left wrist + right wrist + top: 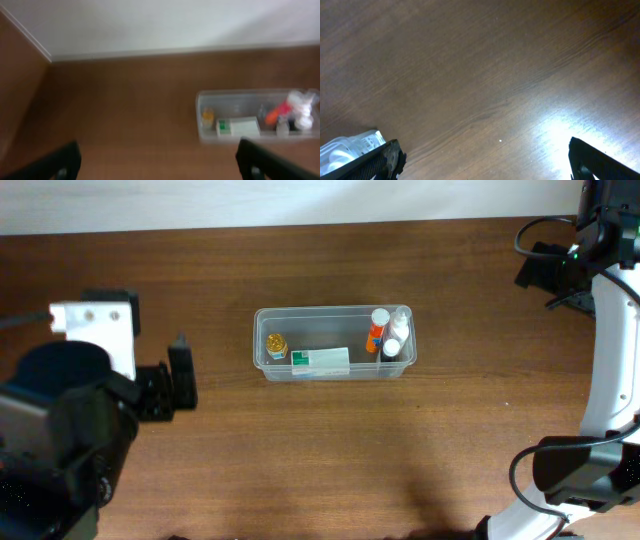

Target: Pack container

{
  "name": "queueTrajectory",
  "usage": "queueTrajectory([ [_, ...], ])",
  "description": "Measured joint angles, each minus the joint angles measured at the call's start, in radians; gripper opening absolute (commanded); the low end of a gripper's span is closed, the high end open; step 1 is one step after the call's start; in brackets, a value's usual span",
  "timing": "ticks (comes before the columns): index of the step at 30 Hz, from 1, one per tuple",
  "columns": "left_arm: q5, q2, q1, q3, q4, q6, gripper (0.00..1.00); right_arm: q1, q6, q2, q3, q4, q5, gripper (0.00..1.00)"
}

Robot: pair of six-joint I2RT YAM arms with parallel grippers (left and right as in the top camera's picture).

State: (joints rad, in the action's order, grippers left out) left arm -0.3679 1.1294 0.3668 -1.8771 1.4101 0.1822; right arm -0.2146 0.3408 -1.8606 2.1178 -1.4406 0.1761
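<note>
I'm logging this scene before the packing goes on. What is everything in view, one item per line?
container: one, clear plastic, middle of the table
small bottle: one, yellow-amber, inside the container at its left end in the overhead view
box: one, white with a green end, lying inside along the container's lower long wall
orange bottle: one, orange with a white cap, inside at the right end
white bottles: seemingly two, white, inside at the right end beside the orange bottle
table: one, brown wood, under everything
left hand: one, black, open, holding nothing, left of the container
right hand: one, black, open, holding nothing, over bare table
</note>
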Motion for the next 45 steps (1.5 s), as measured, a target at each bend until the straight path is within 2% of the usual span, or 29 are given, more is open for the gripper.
queueTrajectory([
  [2,0.0,0.016,0.0,0.023,0.047,0.042,0.99,0.0,0.0,0.0,0.0,0.0,0.0,0.98],
  [8,0.07,0.1,0.0,0.119,0.047,0.092,0.99,0.0,0.0,0.0,0.0,0.0,0.0,0.98],
  [16,0.175,0.217,0.0,0.138,0.047,0.106,0.99,0.0,0.0,0.0,0.0,0.0,0.0,0.98],
  [23,0.177,0.298,0.0,0.139,0.148,0.106,0.99,0.0,0.0,0.0,0.0,0.0,0.0,0.98],
  [26,0.173,0.322,0.0,0.16,0.126,0.107,0.99,0.0,0.0,0.0,0.0,0.0,0.0,0.98],
  [30,0.134,0.318,0.0,0.266,-0.037,0.107,0.99,0.0,0.0,0.0,0.0,0.0,0.0,0.98],
  [37,0.05,0.248,-0.008,0.626,-0.486,0.111,0.99,0.0,0.0,0.0,0.0,0.0,0.0,0.98],
  [45,-0.026,0.024,-0.008,1.135,-1.157,0.115,0.99,0.0,0.0,0.0,0.0,0.0,0.0,0.98],
])
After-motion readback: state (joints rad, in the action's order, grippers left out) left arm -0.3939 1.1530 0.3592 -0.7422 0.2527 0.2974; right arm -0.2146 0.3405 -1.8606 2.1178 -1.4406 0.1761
